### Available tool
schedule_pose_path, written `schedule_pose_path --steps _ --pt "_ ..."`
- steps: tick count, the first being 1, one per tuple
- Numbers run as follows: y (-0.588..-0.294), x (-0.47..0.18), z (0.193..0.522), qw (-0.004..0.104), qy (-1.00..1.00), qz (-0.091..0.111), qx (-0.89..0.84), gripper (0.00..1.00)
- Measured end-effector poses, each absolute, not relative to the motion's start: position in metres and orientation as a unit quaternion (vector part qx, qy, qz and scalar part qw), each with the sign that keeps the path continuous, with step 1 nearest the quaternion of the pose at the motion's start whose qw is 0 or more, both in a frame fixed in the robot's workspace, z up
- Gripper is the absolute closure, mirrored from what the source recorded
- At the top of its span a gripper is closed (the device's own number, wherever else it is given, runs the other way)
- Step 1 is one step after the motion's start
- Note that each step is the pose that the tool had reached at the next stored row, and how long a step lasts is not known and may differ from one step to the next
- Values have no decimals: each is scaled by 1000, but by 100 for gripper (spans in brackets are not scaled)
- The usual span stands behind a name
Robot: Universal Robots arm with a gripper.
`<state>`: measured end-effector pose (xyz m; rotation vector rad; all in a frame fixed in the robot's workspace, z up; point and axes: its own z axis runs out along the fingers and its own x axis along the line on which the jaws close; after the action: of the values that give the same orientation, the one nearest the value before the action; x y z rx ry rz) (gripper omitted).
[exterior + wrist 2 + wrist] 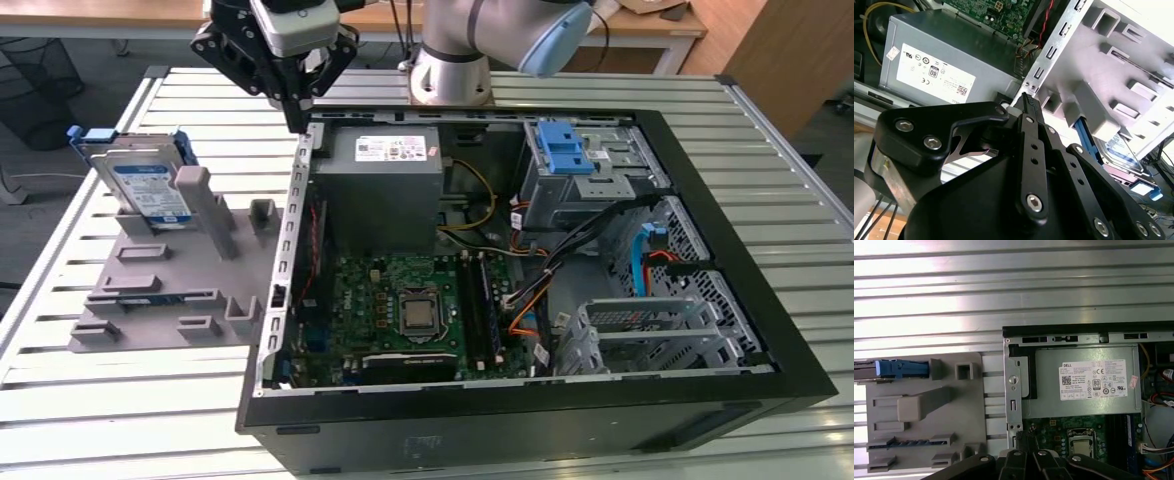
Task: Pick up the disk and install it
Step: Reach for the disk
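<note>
Hovers, black fingers (295,100) pressed together and empty, over the black computer case's rim (299,180), well apart from the propped silver-grey, blue-bracketed disk (144,185); risks hitting the rim if lowered unopened.

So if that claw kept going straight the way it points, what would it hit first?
Probably the computer case's metal side rim, next to the grey power supply; the claw points at that edge, though depth is hard to judge.

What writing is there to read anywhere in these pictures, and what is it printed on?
White label on the grey box: print too small to read.
Label on the disk: too blurred to read.
Circuit board: markings too small to read.
</note>
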<state>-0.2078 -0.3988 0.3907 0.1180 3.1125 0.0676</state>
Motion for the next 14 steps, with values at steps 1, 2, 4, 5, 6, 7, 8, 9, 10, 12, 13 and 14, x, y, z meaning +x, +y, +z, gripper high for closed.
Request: schedule_pose_path --steps 1,2,4,5,6,7,8,9,10,12,13,14 --pt "-399 -208 391 13 999 22 38 89" --pt "-399 -209 391 13 999 22 38 89" --pt "-399 -210 391 13 999 22 38 89" --pt "-399 -210 391 13 999 22 38 89" --pt "-399 -210 391 13 999 22 38 89" --pt "-399 -211 391 13 999 22 38 89" --pt "-399 -211 391 13 999 22 38 89" --pt "-399 -212 391 13 999 22 38 89" --pt "-399 -212 391 13 999 22 38 89" --pt "-399 -213 391 13 999 22 38 89" --pt "-399 -214 390 13 999 22 38 89" --pt "-399 -214 391 13 999 22 38 89"
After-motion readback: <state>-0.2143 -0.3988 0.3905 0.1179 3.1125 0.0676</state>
